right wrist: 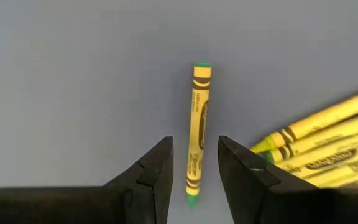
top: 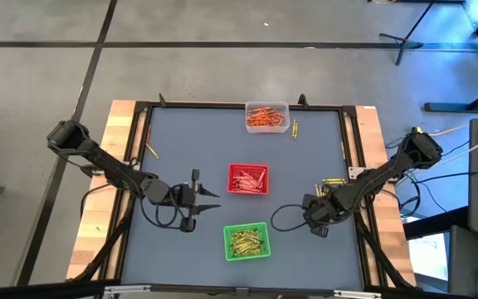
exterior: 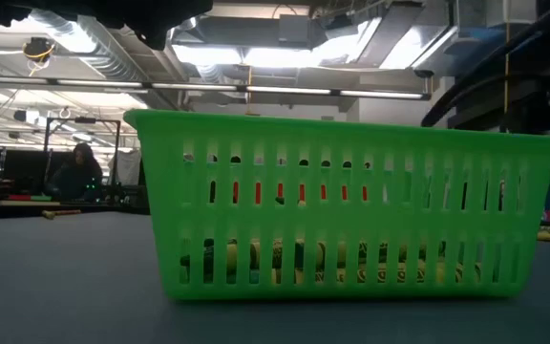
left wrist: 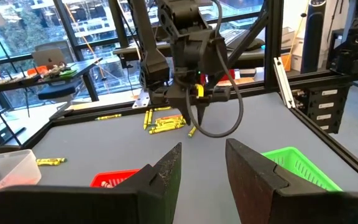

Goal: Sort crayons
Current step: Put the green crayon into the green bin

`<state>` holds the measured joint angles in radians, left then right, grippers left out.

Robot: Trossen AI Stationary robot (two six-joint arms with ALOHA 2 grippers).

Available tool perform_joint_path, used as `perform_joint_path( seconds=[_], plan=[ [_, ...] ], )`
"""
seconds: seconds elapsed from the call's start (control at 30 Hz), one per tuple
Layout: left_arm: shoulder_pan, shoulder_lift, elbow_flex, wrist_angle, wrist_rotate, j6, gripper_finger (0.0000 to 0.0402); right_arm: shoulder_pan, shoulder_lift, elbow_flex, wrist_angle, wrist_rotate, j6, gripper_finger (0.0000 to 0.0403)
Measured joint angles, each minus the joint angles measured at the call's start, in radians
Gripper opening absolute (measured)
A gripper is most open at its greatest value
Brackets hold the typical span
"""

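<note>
One yellow-green crayon [right wrist: 198, 130] lies flat on the grey mat. My right gripper [right wrist: 194, 158] points down over it, open, one finger on each side of its near half and clear of it. A pile of yellow-green crayons [right wrist: 328, 149] lies just beside it, near the table's right edge [top: 332, 184]. Orange crayons fill the clear tray [top: 266, 116], red ones the red tray [top: 247, 178], yellow-green ones the green tray [top: 246, 241]. My left gripper [left wrist: 202, 158] hovers level left of the red tray [top: 202, 199], open with nothing in it.
Two loose crayons lie by the clear tray [top: 295, 129], single ones near the left rail [top: 151, 152] and near the right rail [top: 342, 149]. A black frame [top: 143, 124] borders the mat. In the low view the green tray [exterior: 342, 205] blocks most of the table.
</note>
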<state>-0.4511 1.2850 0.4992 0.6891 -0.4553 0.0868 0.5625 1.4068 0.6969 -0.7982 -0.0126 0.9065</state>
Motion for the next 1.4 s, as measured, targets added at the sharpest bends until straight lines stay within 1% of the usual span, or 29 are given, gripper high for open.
perform_joint_path(
  seconds=[0.23, 0.33, 0.4, 0.57, 0.6, 0.7, 0.77, 0.87, 0.97, 1.07, 1.17, 1.3, 1.4],
  plan=[
    [0.000, 0.000, 0.000, 0.000, 0.000, -0.001, 0.0110, 0.000, -0.004, -0.071, 0.094, 0.001, 0.029, 0.0124],
    [0.000, 0.000, 0.000, 0.001, 0.000, -0.001, 0.0110, 0.000, -0.003, -0.073, 0.096, -0.004, 0.031, 0.0112],
    [0.000, 0.000, 0.000, 0.001, 0.000, -0.001, 0.0110, 0.000, -0.002, -0.071, 0.099, -0.007, 0.024, 0.0091],
    [0.000, 0.000, 0.000, 0.001, 0.000, -0.001, 0.0110, 0.000, -0.002, -0.071, 0.116, -0.007, -0.044, 0.0019],
    [0.000, 0.000, 0.000, 0.001, 0.000, -0.001, 0.0110, 0.000, -0.002, -0.068, 0.113, -0.007, -0.056, 0.0012],
    [0.000, 0.000, 0.000, 0.003, 0.000, -0.001, 0.0110, 0.000, 0.004, -0.031, 0.082, -0.007, -0.105, 0.0017],
    [0.000, 0.000, 0.000, 0.005, 0.000, 0.000, 0.0110, 0.000, 0.004, 0.019, 0.073, -0.001, -0.135, 0.0026],
    [0.000, 0.000, 0.000, 0.008, 0.000, 0.001, 0.0110, 0.000, 0.003, 0.097, 0.063, 0.028, -0.182, 0.0025],
    [0.000, 0.000, 0.000, 0.008, 0.000, 0.001, 0.0110, 0.000, 0.002, 0.184, 0.082, 0.106, -0.234, 0.0015],
    [0.000, 0.000, 0.000, 0.008, 0.000, 0.000, 0.0110, 0.000, 0.002, 0.242, 0.121, 0.185, -0.301, 0.0011],
    [0.000, 0.000, 0.000, 0.008, 0.000, 0.001, 0.0110, 0.000, 0.002, 0.277, 0.231, 0.236, -0.403, 0.0019],
    [0.000, 0.000, 0.000, 0.008, 0.000, 0.002, 0.0110, 0.000, 0.012, 0.279, 0.421, 0.277, -0.558, 0.0028],
    [0.000, 0.000, 0.000, 0.009, 0.000, 0.002, 0.0110, 0.000, 0.044, 0.279, 0.543, 0.308, -0.640, 0.0029]
  ],
)
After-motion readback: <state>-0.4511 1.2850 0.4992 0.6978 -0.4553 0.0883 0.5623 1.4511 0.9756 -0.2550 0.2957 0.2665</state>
